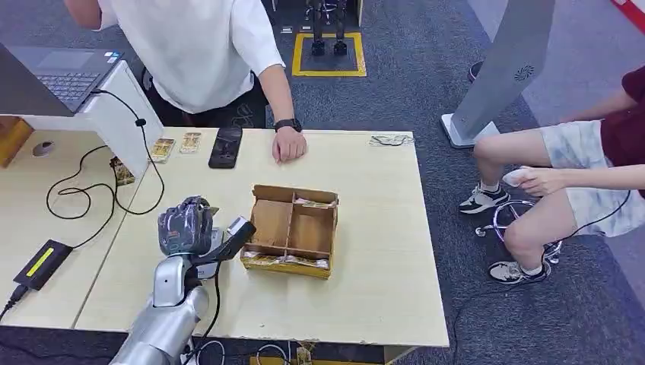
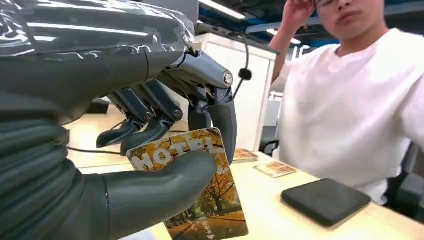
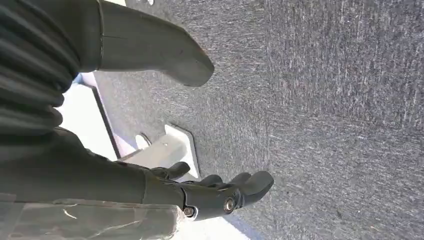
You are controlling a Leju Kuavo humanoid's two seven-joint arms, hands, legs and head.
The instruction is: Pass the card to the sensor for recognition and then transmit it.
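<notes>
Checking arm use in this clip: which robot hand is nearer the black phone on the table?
Left. The left hand is over the table near the black phone; the right hand hangs above carpet.

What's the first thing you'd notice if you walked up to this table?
The robot's left hand holds up a hotel card with autumn trees on it, near the table's left front. A brown box with compartments sits mid-table, just right of that hand. A person in a white shirt sits across the table, one hand resting by a black phone.
</notes>
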